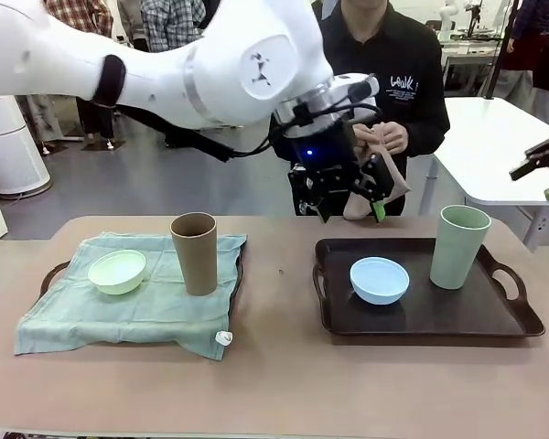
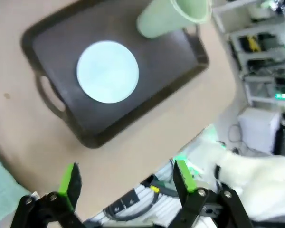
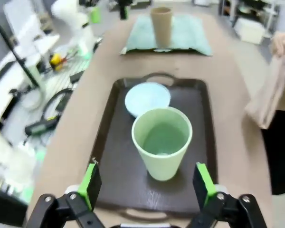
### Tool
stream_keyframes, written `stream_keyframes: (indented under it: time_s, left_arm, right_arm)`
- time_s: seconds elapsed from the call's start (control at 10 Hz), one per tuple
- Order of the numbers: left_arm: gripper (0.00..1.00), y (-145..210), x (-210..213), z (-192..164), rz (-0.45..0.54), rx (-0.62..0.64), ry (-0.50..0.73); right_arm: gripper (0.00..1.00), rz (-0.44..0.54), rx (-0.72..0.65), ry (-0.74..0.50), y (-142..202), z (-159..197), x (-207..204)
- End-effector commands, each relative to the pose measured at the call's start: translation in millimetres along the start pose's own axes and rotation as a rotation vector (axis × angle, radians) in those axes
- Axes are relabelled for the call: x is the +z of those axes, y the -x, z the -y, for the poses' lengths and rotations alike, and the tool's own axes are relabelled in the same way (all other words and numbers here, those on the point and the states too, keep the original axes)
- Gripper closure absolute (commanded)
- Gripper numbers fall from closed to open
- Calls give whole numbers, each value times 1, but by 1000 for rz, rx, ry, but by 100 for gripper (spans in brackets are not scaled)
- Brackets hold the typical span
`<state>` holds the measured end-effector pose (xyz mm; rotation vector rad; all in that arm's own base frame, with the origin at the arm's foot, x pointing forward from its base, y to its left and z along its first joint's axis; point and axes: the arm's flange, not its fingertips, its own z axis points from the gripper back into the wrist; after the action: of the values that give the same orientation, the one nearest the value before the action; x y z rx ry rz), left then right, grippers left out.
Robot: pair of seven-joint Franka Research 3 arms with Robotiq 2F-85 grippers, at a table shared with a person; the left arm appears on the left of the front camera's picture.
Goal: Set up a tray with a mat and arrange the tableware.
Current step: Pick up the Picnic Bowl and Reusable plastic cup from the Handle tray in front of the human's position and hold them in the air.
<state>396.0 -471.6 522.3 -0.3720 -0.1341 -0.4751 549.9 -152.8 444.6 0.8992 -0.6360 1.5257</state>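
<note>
The white left arm (image 1: pixel 210 64) looms nearest, crossing the top. Its left gripper (image 1: pixel 351 206) hangs spread and empty above the far edge of the beige table (image 1: pixel 274 384). The right gripper (image 3: pixel 146 180), also spread, hovers off the table's right edge. Near the left edge, a tray (image 1: pixel 50 274) carries a rumpled green mat (image 1: pixel 119 315), soft and limp, probably best pinched at a hem. On it stand a brown cup (image 1: pixel 195 253) and a pale green bowl (image 1: pixel 117 272). A bare dark tray (image 1: pixel 457 315) toward the right edge holds a pale green cup (image 1: pixel 459 247) at its far right corner and a light blue bowl (image 1: pixel 379 280) near its left end. The tableware looks light, rigid and smooth. The cups seem tippy and best gripped across the wall, the bowls by the rim. Beyond, a person's hands (image 1: pixel 391 137) hold a beige cloth (image 1: pixel 398 183). Grey floor and white tables lie behind.
</note>
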Motion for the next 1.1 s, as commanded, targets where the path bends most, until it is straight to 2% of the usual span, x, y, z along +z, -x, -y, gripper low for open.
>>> stream_keyframes:
  time_s: [0.0,0.1,0.2,0.3,0.6,0.7,1.0]
  left_arm:
    - [0,-19,-15,25,-28,46,-93]
    - [0,-22,-24,21,-38,44,-96]
    - [0,-7,-14,4,-5,31,-45]
    - [0,-7,-14,4,-5,31,-45]
    - [0,-14,-21,7,-8,47,-66]
    - [0,-25,-36,2,-61,58,-85]
    - [0,-41,-61,-6,-62,132,-112]
  right_arm:
    - [0,11,58,-108,21,8,2]
    - [0,89,63,-169,26,7,-1]
    - [0,191,-59,-45,17,1,3]
    - [0,41,46,-101,28,10,-19]
    - [0,41,46,-101,28,10,-19]
    - [0,81,29,-100,31,7,-15]
    - [0,69,27,-97,65,41,-43]
